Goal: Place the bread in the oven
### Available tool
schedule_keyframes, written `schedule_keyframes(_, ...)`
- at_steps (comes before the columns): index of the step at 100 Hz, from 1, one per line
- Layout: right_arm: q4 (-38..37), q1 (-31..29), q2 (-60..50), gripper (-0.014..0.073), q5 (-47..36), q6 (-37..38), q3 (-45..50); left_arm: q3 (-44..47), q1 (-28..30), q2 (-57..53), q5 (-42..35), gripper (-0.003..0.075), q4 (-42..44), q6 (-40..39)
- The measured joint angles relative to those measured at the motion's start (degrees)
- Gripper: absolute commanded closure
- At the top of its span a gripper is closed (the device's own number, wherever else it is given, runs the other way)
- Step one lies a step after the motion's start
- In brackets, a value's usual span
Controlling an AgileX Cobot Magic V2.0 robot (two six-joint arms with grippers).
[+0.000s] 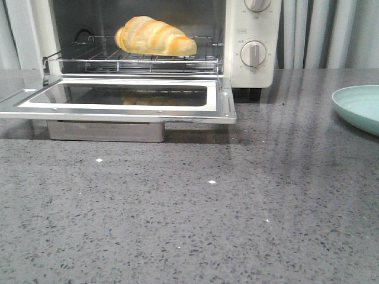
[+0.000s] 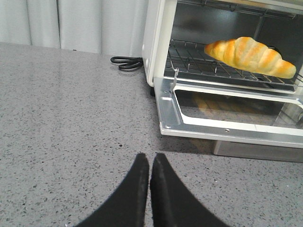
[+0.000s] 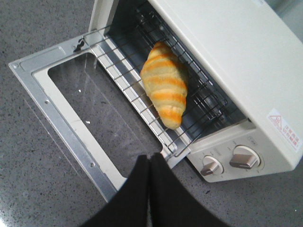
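The golden-yellow bread [image 1: 155,36] lies on the wire rack inside the cream-white oven [image 1: 254,68], whose glass door [image 1: 124,97] hangs open and flat. The bread also shows in the left wrist view [image 2: 251,56] and the right wrist view [image 3: 165,90]. My left gripper [image 2: 150,158] is shut and empty above the counter, to the left of the door's front corner. My right gripper [image 3: 149,158] is shut and empty, high above the door's right corner near the knobs [image 3: 244,157]. Neither gripper shows in the front view.
A pale green plate [image 1: 361,107] sits at the right edge of the grey speckled counter [image 1: 195,219]. A black power cord [image 2: 125,62] lies left of the oven. A metal tray [image 1: 106,131] sits under the open door. Curtains hang behind.
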Motion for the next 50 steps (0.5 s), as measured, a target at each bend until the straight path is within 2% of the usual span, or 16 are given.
schedule_keyframes(24,0.0,-1.17,-1.75,0.0667,0.0,0.08,5.32,0.0,0.0,0.0,-0.21,0.0741,-0.15,0.0)
schedule_keyframes(50,0.0,-1.17,-1.96,0.0667,0.0,0.34,5.95,0.0,0.0,0.0,-0.33,0.0742,-0.15,0.0)
